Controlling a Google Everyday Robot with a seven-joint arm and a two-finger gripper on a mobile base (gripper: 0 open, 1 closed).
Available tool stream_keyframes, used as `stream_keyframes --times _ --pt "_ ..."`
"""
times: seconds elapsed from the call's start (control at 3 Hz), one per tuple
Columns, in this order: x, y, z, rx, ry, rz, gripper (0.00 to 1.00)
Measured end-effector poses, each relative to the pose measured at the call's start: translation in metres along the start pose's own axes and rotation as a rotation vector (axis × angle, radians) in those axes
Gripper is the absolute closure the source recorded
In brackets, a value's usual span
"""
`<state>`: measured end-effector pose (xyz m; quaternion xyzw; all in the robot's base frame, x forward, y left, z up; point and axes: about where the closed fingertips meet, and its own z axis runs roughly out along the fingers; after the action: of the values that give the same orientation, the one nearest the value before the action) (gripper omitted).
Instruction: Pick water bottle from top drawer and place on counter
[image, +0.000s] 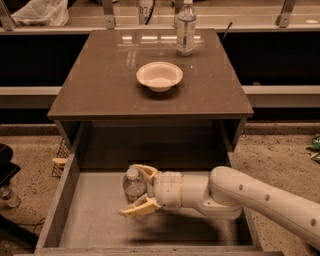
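The water bottle (134, 184), short and clear with a white cap, stands upright on the pale liner of the open top drawer (95, 225), left of its middle. My gripper (128, 190) reaches in from the right, low inside the drawer. Its two cream fingers are spread, one behind the bottle and one in front of it, with the bottle between them. The fingers stand apart from the bottle's sides and are open. The dark brown counter (100, 85) lies above and behind the drawer.
A cream bowl (159, 75) sits in the middle of the counter. A taller clear bottle (185, 27) stands at the counter's back edge, right of centre. The drawer walls (56, 210) close in left and right. My arm (260, 200) crosses the drawer's right side.
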<state>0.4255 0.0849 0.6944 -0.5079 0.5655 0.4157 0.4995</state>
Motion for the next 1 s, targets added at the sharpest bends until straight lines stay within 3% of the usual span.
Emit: stream_keyframes --times 0.33,1.0 --pt "0.0125 -0.0111 0.0210 -0.022 -0.020 -0.003 0.49" --pt "0.0112 -0.0089 0.0242 -0.030 -0.023 -0.002 0.95"
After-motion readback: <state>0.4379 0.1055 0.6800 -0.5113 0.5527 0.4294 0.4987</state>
